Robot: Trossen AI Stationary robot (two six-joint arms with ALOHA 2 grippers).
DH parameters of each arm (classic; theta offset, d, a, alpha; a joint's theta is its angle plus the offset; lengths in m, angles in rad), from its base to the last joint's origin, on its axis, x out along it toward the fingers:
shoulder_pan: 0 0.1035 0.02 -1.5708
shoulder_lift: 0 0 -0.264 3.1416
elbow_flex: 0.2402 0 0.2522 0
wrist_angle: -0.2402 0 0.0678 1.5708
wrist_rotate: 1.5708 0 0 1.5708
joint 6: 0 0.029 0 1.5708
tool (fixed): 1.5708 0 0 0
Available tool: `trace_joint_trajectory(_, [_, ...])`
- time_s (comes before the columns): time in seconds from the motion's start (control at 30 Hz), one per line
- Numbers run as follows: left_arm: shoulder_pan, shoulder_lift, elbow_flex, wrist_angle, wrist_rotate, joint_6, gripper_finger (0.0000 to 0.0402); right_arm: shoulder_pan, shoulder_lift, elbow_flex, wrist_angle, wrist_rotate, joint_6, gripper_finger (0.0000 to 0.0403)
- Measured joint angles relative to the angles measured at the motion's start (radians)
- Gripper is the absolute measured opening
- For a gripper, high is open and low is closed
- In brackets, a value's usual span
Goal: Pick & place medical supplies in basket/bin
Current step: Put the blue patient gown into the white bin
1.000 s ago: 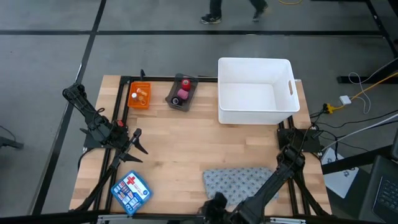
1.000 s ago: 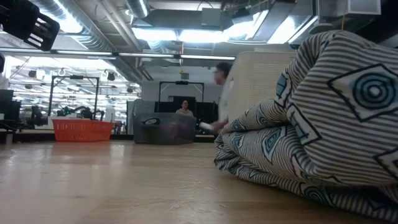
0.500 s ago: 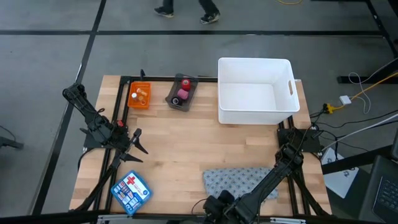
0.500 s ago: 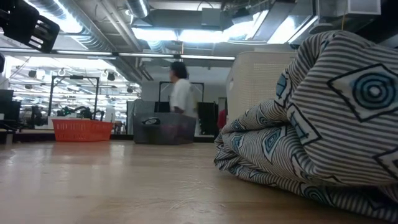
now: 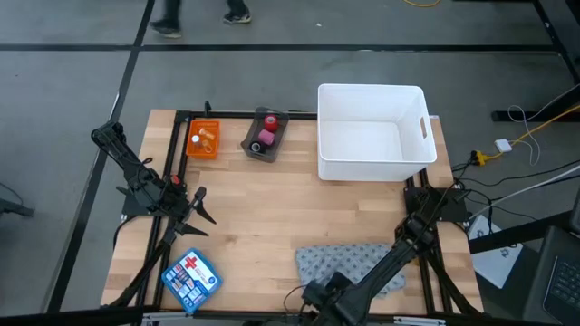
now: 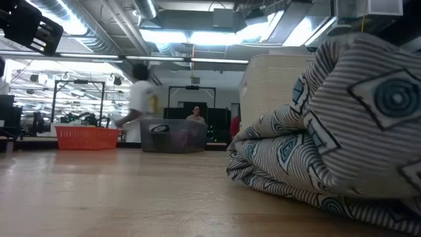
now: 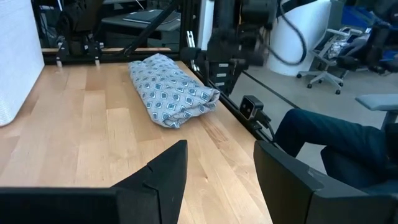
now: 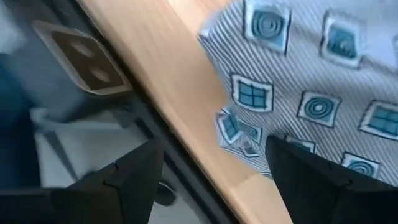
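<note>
One arm clearly had the edge: the right hand (image 5: pixel 317 295), fingers apart, hung at the counter's (image 5: pixel 272 208) near edge, with the folded cloth (image 5: pixel 349 268) just off at 2 o'clock, long axis running 9-to-3. The left hand (image 5: pixel 198 206), also parted, waited way off. Couldn't tell if it touched the cloth.

1. You will find no words, brand names or numbers that can be read in any view.
2. The one sign you can make out is a red cross on a white patch, on the lid of the blue kit box (image 5: pixel 190 277) lying near the front left corner of the bench (image 5: pixel 263 208).
3. Small marks surround that cross on the lid, too small for you to read.
4. The patterned cloth (image 7: pixel 171 89) carries only printed squares and rings, no lettering.
</note>
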Motion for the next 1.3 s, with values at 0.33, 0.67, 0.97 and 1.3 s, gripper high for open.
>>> trace_joint_trajectory(0.33, [0.000, 0.000, 0.000, 0.000, -0.003, 0.000, 0.0182, -0.004, 0.096, 0.006, -0.005, -0.118, -0.023, 0.0283])
trace_joint_trajectory(0.67, [0.000, 0.000, 0.000, 0.000, -0.011, 0.000, 0.0182, -0.018, 0.071, -0.002, -0.038, -0.116, -0.024, 0.0283])
trace_joint_trajectory(0.97, [0.000, 0.000, 0.000, 0.000, -0.011, 0.000, 0.0182, -0.018, 0.056, 0.136, -0.031, -0.111, -0.022, 0.0283])
trace_joint_trajectory(1.3, [0.000, 0.000, 0.000, 0.000, -0.011, -0.003, 0.0182, -0.018, 0.052, 0.157, -0.069, -0.135, 0.116, 0.0283])
